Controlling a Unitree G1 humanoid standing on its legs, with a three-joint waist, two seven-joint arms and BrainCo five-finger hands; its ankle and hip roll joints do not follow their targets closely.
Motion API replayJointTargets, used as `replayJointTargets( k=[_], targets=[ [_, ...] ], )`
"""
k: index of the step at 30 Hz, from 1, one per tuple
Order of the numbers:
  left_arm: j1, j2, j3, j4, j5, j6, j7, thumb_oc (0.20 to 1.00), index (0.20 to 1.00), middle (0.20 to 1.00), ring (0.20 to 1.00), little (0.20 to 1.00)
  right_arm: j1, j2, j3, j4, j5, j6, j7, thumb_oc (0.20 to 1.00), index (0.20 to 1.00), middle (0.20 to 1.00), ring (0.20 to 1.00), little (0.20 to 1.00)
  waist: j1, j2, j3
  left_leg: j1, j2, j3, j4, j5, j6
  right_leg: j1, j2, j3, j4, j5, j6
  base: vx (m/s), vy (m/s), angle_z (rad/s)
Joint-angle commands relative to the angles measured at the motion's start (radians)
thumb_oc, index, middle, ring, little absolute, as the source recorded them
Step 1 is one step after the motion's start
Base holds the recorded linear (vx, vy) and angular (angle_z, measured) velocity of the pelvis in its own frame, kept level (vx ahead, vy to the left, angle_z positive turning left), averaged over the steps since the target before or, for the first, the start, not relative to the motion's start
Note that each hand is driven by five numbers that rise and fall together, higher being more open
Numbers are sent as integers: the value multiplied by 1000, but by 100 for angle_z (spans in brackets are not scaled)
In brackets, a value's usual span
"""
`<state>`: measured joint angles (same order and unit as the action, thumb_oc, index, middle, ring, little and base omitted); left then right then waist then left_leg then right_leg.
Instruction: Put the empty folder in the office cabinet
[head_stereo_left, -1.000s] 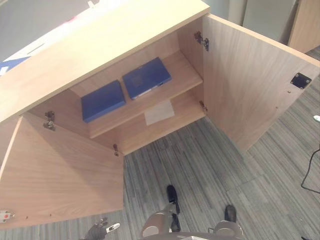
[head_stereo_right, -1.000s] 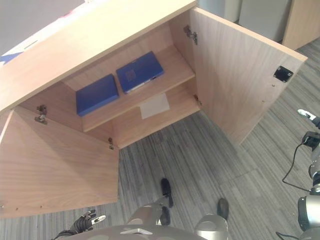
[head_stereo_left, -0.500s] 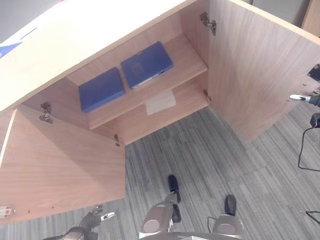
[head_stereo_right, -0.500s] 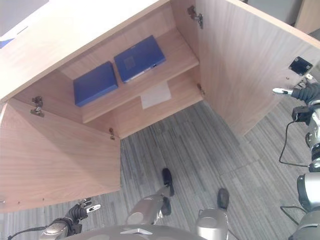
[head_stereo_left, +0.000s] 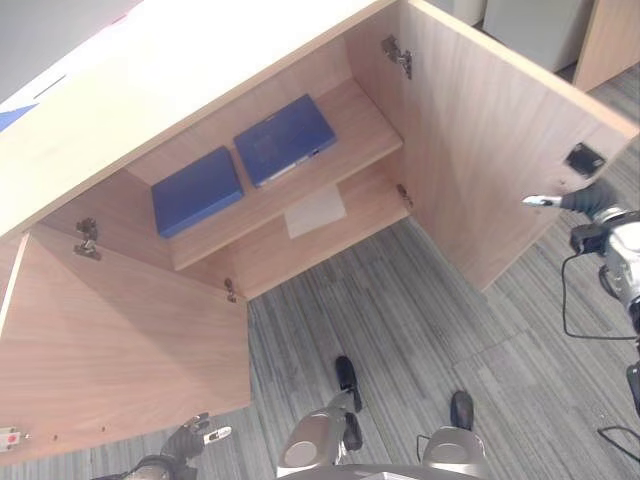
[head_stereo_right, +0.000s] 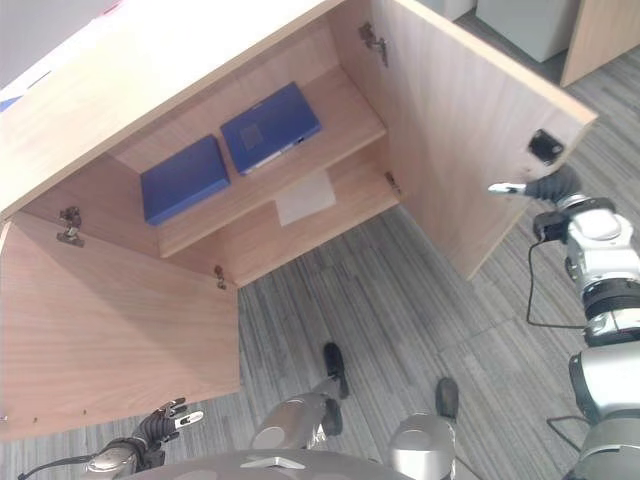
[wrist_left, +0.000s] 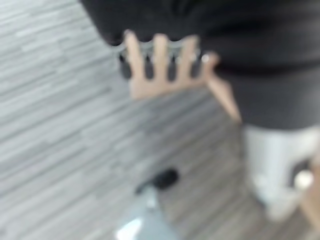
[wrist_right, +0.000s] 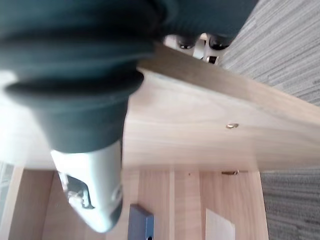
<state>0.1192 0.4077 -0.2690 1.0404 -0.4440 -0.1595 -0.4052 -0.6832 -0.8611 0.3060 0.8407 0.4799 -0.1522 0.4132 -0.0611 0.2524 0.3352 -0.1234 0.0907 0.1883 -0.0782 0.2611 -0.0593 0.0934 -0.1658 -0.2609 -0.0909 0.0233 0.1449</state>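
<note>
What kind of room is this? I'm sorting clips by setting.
Probably an office: a low wooden cabinet stands with both doors open, two blue folders lie flat on its shelf with a sheet of paper below, and the floor is grey striped carpet.

An office is showing here. A low wood-laminate cabinet (head_stereo_left: 200, 60) is standing with both doors swung wide, the left door (head_stereo_left: 120, 340) at 8 o'clock and the right door (head_stereo_left: 500, 150) at 2 o'clock. Two blue folders (head_stereo_left: 285, 140) are lying flat on its upper shelf (head_stereo_left: 365, 135), a pale sheet (head_stereo_left: 315, 212) beneath. Grey striped carpet tiles (head_stereo_left: 420, 320) are covering the floor, and more wood-laminate furniture (head_stereo_left: 610, 40) is standing at 1 o'clock.
</note>
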Motion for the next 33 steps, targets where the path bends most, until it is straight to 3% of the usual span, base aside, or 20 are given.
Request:
replayJointTargets(
  k=[1, 5, 10, 19, 20, 24, 26, 28, 33],
  targets=[
    [-74, 33, 3, 21, 36, -4, 21, 1000, 1000, 1000, 1000, 1000, -87, 112, 108, -110, -64, -75, 45, 1000, 1000, 1000, 1000, 1000, 88, -64, -9, 133, 24, 60, -1, -193, -77, -106, 6, -71, 35, -44, -62, 34, 15, 0],
    [-67, 15, 15, 19, 34, -17, 48, 1000, 1000, 1000, 1000, 1000, -24, 171, 116, -171, -66, -73, 31, 1000, 1000, 1000, 1000, 1000, 98, -86, -17, 136, 29, 56, -1, -193, -77, -88, 11, -80, 26, -42, -63, 44, 42, 5],
    [-57, -1, 54, 2, -20, -54, 105, 1000, 1000, 1000, 1000, 1000, 50, 239, 134, -226, -124, -42, -58, 1000, 1000, 1000, 1000, 1000, 117, -117, -31, 144, 33, 47, 2, -198, -74, -61, 12, -97, 17, -41, -64, 56, 64, 11],
    [-32, -24, 138, -79, -79, -114, 231, 1000, 1000, 1000, 1000, 1000, 116, 367, 154, -226, -137, -58, -189, 1000, 1000, 1000, 1000, 1000, 196, -177, -78, 165, 27, 1, -7, -227, -55, 6, 11, -148, 7, -49, -61, 105, 95, 33],
    [-29, -29, 149, -88, -85, -161, 300, 1000, 1000, 1000, 1000, 1000, 107, 399, 166, -195, -113, -54, -233, 1000, 1000, 1000, 1000, 1000, 223, -189, -94, 173, 22, -17, -9, -238, -49, 27, 9, -163, 5, -50, -59, 102, 93, 25],
    [-24, -28, 179, -102, -90, -213, 399, 1000, 1000, 1000, 1000, 1000, 97, 431, 166, -121, -108, -68, -292, 1000, 1000, 1000, 1000, 1000, 262, -208, -118, 183, 16, -41, -9, -254, -42, 54, 5, -187, 4, -51, -51, 137, 110, 47],
    [-21, -27, 225, -115, -67, -279, 500, 1000, 1000, 1000, 1000, 1000, 97, 438, 155, -52, -139, -111, -319, 1000, 1000, 1000, 1000, 1000, 295, -225, -131, 191, 10, -64, -9, -266, -31, 74, -2, -207, 4, -47, -41, 153, 156, 50],
    [-21, -26, 233, -116, -64, -284, 510, 1000, 1000, 1000, 1000, 1000, 99, 438, 152, -44, -131, -115, -317, 1000, 1000, 1000, 1000, 1000, 300, -228, -132, 192, 9, -67, -9, -268, -30, 77, -3, -211, 4, -47, -40, 61, 77, 42],
    [-35, 8, 305, -170, 2, -323, 642, 1000, 1000, 1000, 1000, 1000, 130, 449, 150, -40, -127, -98, -319, 1000, 1000, 1000, 1000, 1000, 330, -251, -124, 200, -4, -91, -9, -279, -13, 94, -21, -231, 5, -27, -17, 79, 161, 21]
  ],
)
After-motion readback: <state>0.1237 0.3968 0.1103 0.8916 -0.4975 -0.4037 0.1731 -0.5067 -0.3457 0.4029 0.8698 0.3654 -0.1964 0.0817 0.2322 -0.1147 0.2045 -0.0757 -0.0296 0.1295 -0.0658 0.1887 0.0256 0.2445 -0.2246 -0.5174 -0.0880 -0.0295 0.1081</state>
